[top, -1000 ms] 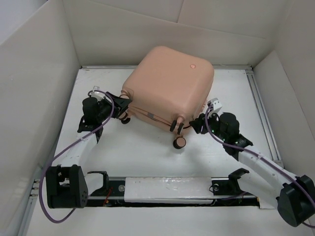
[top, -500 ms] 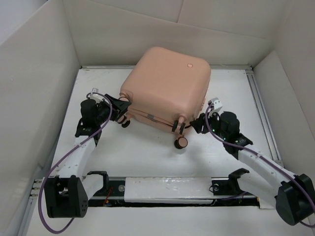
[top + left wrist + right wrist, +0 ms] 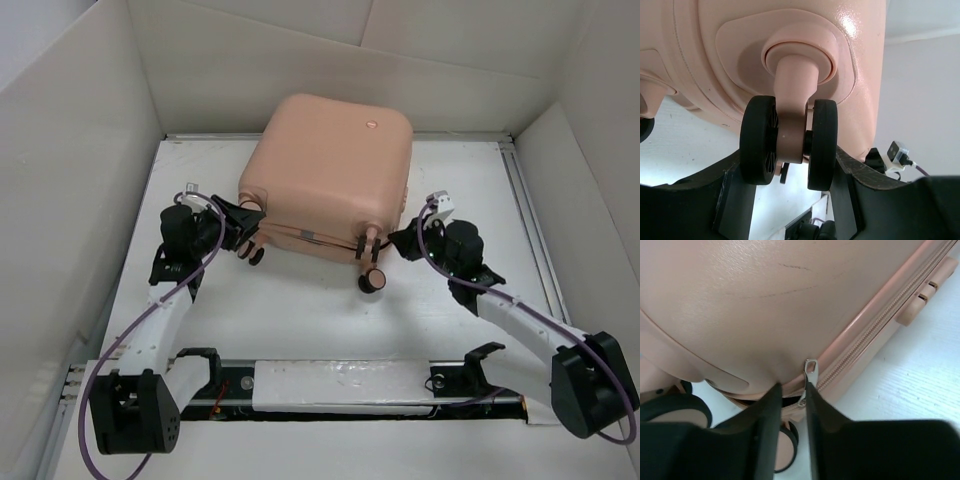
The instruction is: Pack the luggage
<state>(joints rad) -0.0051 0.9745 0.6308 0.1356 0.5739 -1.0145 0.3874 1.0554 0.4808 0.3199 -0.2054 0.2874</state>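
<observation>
White walls are standing around the worktop. The pink luggage is lying partly zipped up toward the back of it, with its wheels pointing at the arms. The left tool is reaching its near left corner and the right tool its near right corner. The left wrist view is showing the left tool pinching a black double wheel. The right wrist view is showing the right tool's fingers sitting close together at the zip pull; I cannot tell if they are pinching it.
</observation>
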